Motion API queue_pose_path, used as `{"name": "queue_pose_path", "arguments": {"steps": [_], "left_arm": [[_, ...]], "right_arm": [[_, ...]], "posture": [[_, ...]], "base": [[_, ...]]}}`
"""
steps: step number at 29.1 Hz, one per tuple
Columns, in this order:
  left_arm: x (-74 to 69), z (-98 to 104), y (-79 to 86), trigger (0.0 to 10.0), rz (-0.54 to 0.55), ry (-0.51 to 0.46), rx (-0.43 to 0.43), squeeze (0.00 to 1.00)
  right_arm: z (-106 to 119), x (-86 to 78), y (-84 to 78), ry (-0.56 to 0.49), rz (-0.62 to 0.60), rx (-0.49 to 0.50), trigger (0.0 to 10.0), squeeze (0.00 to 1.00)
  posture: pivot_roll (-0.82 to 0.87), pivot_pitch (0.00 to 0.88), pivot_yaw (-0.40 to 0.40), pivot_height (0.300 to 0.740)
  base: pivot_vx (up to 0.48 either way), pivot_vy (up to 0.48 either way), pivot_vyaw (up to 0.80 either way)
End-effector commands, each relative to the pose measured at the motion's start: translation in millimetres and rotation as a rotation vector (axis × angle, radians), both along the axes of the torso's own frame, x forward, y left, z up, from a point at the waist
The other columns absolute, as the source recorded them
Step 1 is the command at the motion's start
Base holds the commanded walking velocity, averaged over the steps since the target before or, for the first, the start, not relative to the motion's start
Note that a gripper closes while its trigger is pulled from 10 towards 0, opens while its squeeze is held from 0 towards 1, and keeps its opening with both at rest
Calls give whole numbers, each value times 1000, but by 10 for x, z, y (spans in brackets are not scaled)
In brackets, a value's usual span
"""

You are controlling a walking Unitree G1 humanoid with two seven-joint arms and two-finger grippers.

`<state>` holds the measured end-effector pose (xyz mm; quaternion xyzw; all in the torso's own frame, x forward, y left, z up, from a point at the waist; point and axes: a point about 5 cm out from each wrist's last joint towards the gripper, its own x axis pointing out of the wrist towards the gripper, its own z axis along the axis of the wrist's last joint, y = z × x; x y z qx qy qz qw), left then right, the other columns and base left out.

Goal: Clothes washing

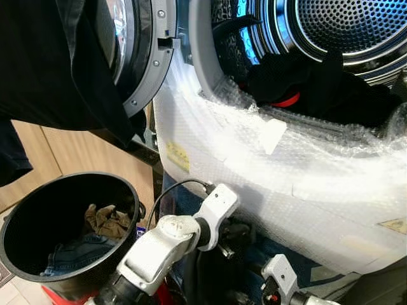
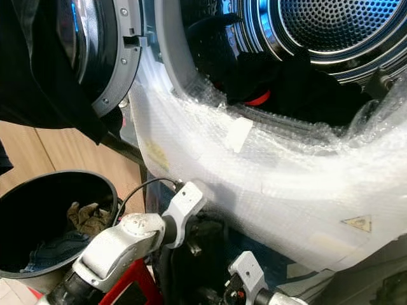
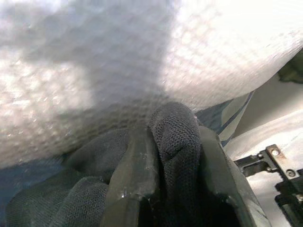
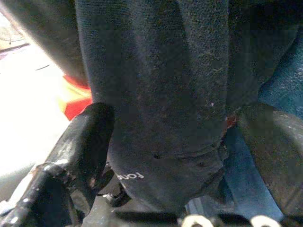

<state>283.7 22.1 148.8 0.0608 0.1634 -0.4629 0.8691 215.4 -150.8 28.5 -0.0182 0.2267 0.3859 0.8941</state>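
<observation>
1. Two black fingers of the left gripper [image 3: 165, 189] are clamped on a dark garment [image 3: 177, 130], held low against the bubble-wrapped washer front [image 1: 267, 165].
2. Right gripper [image 4: 180, 156] fingers are spread around the same dark garment [image 4: 156, 94].
3. Drum [image 1: 343, 25], already holding clothes [image 1: 318, 86], lies above and ahead; left arm is judged nearer.
4. Bucket [image 1: 38, 197] is at left.

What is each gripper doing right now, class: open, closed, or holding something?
Left gripper: closed on a black knit garment.
Right gripper: open, dark cloth between its fingers.
</observation>
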Motion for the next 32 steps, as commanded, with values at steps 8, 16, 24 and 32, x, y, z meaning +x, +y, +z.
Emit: {"name": "queue_pose_path", "arguments": {"steps": [8,16,24,32], "left_arm": [[-21,159,-104,0,-39,-22,-63,0],[-67,248,-249,0,-115,-60,-57,0],[-105,347,-284,0,-140,-51,-116,0],[-85,343,-188,0,-123,-55,-86,0]], "right_arm": [[36,64,77,-21,-78,30,10000,0],[198,174,256,-83,-121,109,10000,0],[193,194,271,-93,-109,89,10000,0],[223,292,261,-105,-179,137,10000,0]], "posture": [[64,0,-87,740],[66,0,-90,740],[72,0,-95,740],[83,0,-94,740]], "base": [[0,0,0],[0,0,0],[0,0,0],[0,0,0]]}}
